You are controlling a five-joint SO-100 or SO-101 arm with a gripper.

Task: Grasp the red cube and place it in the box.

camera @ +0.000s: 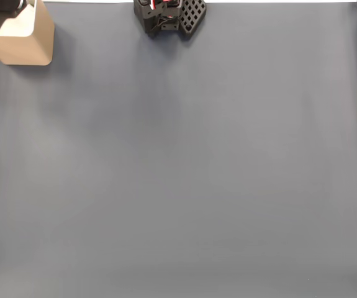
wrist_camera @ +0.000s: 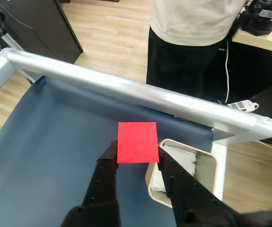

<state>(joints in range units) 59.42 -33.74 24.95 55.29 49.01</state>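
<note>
Grey-blue matte sheet (camera: 184, 174) covers the table; in the wrist view a silver metal rail (wrist_camera: 140, 94) bounds its far edge, with wood floor beyond and a person (wrist_camera: 192, 42) standing there, seen from the torso down, light top and dark trousers.

Red cube (wrist_camera: 136, 142): bright red, matte, sharp corners, one flat face toward the wrist camera. It sits raised above the sheet, pinched between the two black fingers of the gripper (wrist_camera: 136, 158), which press on its left and right lower sides. Jaws closed on the cube.

Box (wrist_camera: 206, 161): tan, thin-walled, rounded corners, white padding inside. In the wrist view it lies just right of and below the cube, partly behind the right finger; its lower edge is inside the frame.

Fixed view: box (camera: 35, 43) at the top-left corner, only its outer tan wall and white rim visible, left part covered by a dark blurred piece of the arm. Arm base (camera: 169, 15), black with a lattice plate, cut off at the top edge. Cube cannot be made out here. A power strip (wrist_camera: 242, 105) lies on the floor in the wrist view.
</note>
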